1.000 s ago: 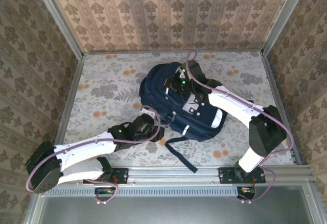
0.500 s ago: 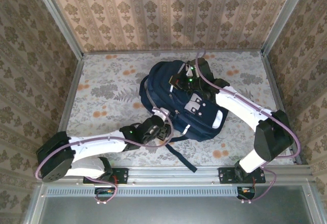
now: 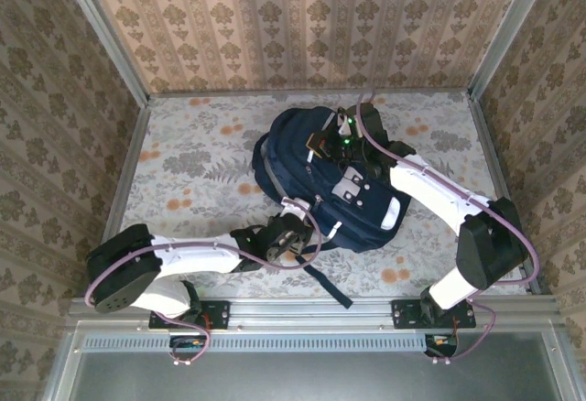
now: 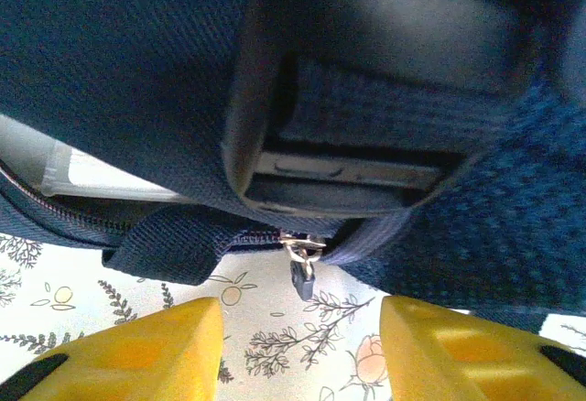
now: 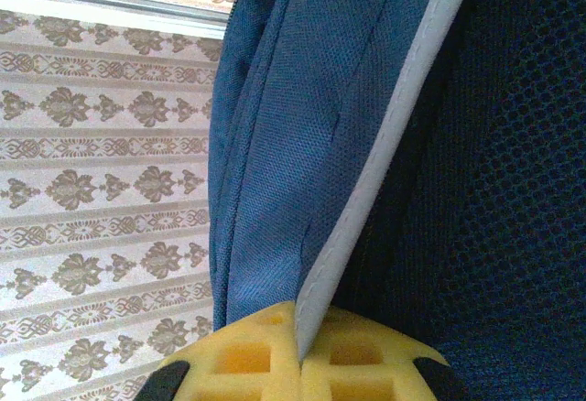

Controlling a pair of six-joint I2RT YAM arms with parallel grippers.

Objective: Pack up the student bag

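Observation:
The student bag point(image 3: 286, 158), navy with white stripes, lies in the middle of the floral table. My left gripper point(image 3: 295, 234) is low at the bag's near edge. In the left wrist view its yellow fingers point(image 4: 146, 351) stand apart, open, with nothing between them. A small zipper pull point(image 4: 302, 275) hangs just ahead of them, under a dark strap buckle point(image 4: 366, 108). My right gripper point(image 3: 324, 145) is at the bag's far top end. In the right wrist view the right gripper point(image 5: 300, 351) is shut on the bag's grey-white trim point(image 5: 385, 145), beside blue fabric point(image 5: 284, 126).
A loose dark strap point(image 3: 325, 282) trails from the bag toward the near rail. Something white point(image 4: 92, 170) shows inside the zip opening. Wallpapered walls point(image 3: 302, 26) enclose the table on three sides. Bare tabletop point(image 3: 192, 163) lies left of the bag.
My left arm has swung right along the near side, bringing its gripper up to the bag's near edge. My right gripper has shifted slightly right and back with the bag's top.

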